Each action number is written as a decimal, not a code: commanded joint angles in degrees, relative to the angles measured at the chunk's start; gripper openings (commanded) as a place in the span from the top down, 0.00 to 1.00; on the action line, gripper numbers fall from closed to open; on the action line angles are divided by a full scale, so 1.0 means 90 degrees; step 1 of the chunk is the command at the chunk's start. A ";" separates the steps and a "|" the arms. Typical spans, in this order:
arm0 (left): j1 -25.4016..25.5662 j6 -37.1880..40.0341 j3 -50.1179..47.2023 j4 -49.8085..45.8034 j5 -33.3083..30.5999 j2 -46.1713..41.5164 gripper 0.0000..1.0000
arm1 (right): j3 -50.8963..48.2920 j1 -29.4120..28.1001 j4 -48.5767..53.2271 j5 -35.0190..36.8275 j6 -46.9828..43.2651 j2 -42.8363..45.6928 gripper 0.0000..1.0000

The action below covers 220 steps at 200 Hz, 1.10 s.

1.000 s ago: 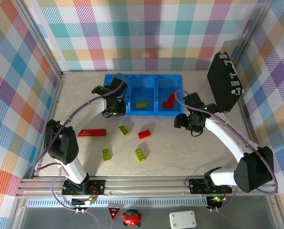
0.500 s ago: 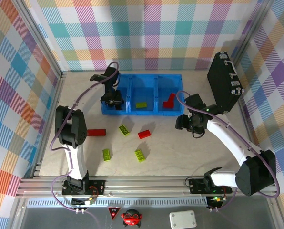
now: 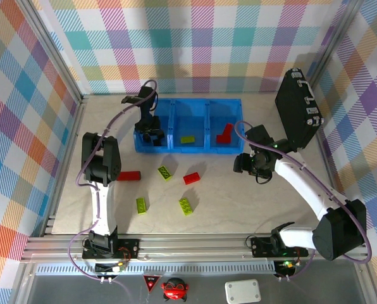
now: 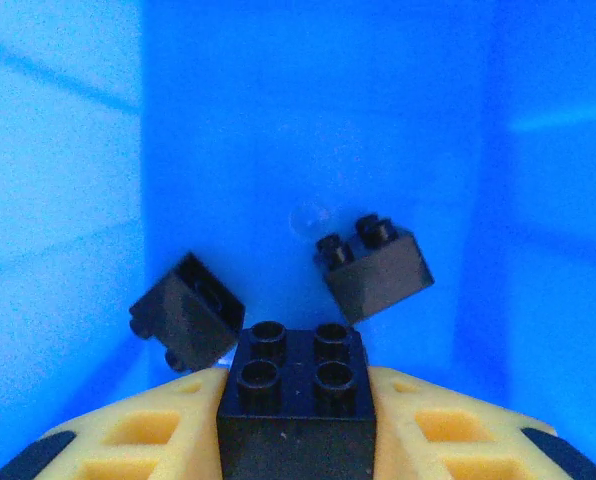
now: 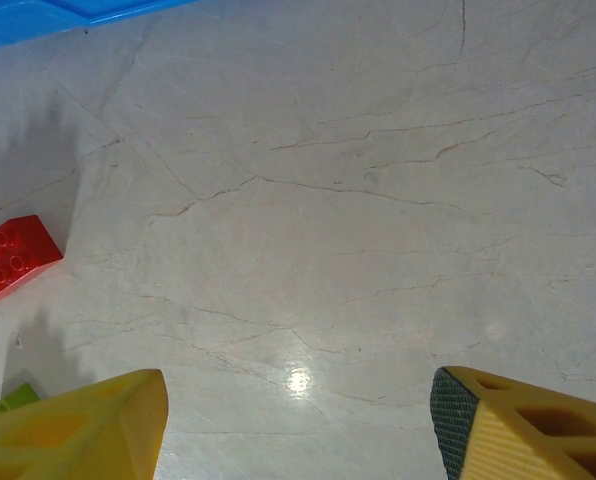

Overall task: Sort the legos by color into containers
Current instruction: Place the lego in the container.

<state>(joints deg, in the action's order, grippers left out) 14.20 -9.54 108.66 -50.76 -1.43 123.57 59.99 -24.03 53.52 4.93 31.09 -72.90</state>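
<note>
The left gripper (image 3: 152,134) hangs over the left bin of the blue tray (image 3: 188,101) by the worktop's far edge, fingers clamped on a black brick (image 4: 296,385). Two black bricks (image 4: 376,268) lie in the bin below it. The right gripper (image 5: 298,400) stands wide apart over bare worktop (image 5: 378,200). To its left, mid-worktop, are a red brick (image 3: 191,178) and three lime-green bricks (image 3: 186,206).

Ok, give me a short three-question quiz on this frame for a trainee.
1. What does the left gripper hold? A) black brick B) green brick C) nothing
2. True or false: the middle bin holds a red brick.
3. How many green bricks lie loose on the table?
Key: 1 A. 2 False: a green brick lies in it. 3 Three.
</note>
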 commanded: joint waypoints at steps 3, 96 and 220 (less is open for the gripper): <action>-0.0064 0.0131 0.0612 -0.0088 -0.0227 0.0299 0.63 | 0.0007 -0.0025 0.0157 0.0056 0.0100 0.0093 0.29; -0.0083 0.0346 0.1464 -0.0434 -0.0587 0.0976 0.64 | 0.0015 -0.0025 0.0211 0.0097 0.0099 0.0132 0.29; -0.0082 0.0357 0.1158 -0.0441 -0.0599 0.1257 0.63 | -0.0034 -0.0023 0.0128 0.0059 0.0077 0.0082 0.29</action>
<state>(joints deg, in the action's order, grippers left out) 14.11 -7.38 119.68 -53.91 -5.69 133.86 59.99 -24.03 54.11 5.15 31.09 -72.90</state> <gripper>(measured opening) 0.368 0.712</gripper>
